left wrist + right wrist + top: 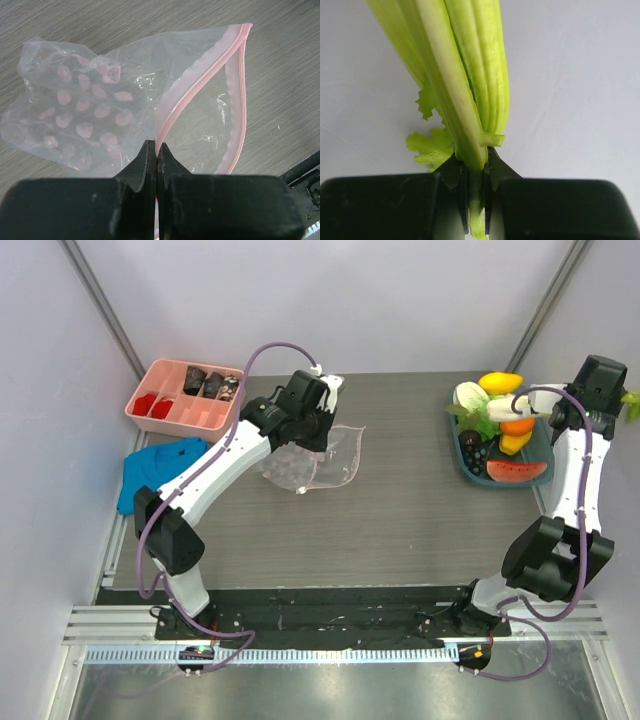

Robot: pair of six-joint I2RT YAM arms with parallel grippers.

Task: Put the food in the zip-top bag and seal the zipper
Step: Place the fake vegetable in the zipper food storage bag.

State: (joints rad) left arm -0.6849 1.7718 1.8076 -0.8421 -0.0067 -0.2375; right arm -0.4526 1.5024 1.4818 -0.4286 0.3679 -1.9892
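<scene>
The clear zip-top bag [322, 455] lies on the grey table, its mouth open in the left wrist view [90, 105]. My left gripper [318, 435] [156, 150] is shut on the bag's pale pink zipper [200, 75] and holds one lip up. My right gripper [618, 400] [476, 162] is shut on the pale green celery stalk [465, 75] [631, 405], held in the air at the far right against the wall. The yellow fruit [500, 382], cabbage [470, 398], orange [517, 426], grapes [472, 445] and watermelon slice [517, 471] sit in a teal tray [505, 483].
A pink compartment tray [172, 420] with red and dark pieces stands at the back left. A blue cloth [160, 470] lies at the left table edge. White walls and slanted frame posts close in both sides.
</scene>
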